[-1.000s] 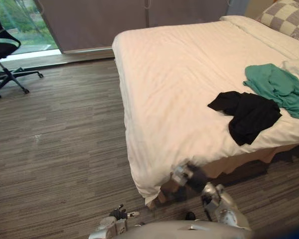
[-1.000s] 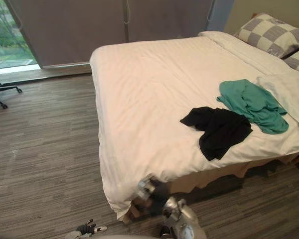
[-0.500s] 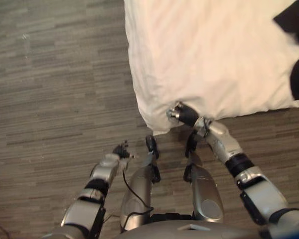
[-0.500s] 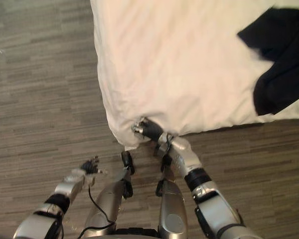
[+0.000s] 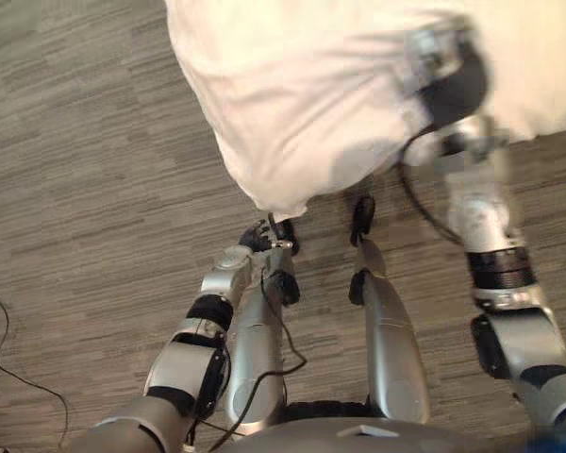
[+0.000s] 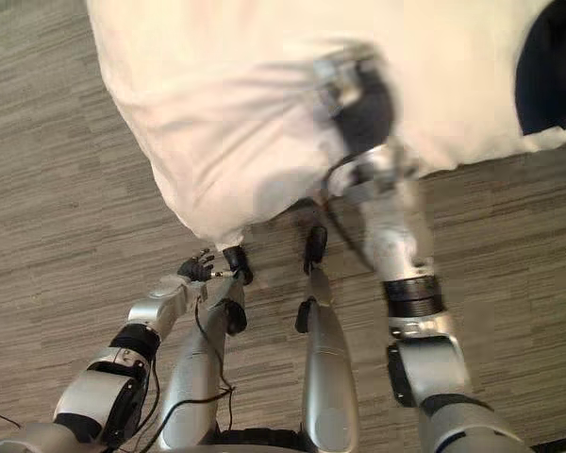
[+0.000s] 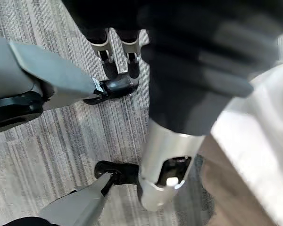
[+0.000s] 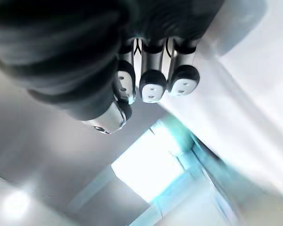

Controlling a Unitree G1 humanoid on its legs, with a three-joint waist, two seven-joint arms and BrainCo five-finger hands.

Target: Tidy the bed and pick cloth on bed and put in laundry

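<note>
Right hand is up over the corner of the bed, clenched, fingertips tucked in by the thumb with the white bed cover caught between them. Left hand hangs low beside that bed corner, fingers relaxed and empty. The black cloth lies on the bed, farther along it from that corner.

bed corner ahead, floor open leftward

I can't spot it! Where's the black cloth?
The black cloth lies on the white bed at the right eye view's upper right edge, to the right of the right robot hand.
</note>
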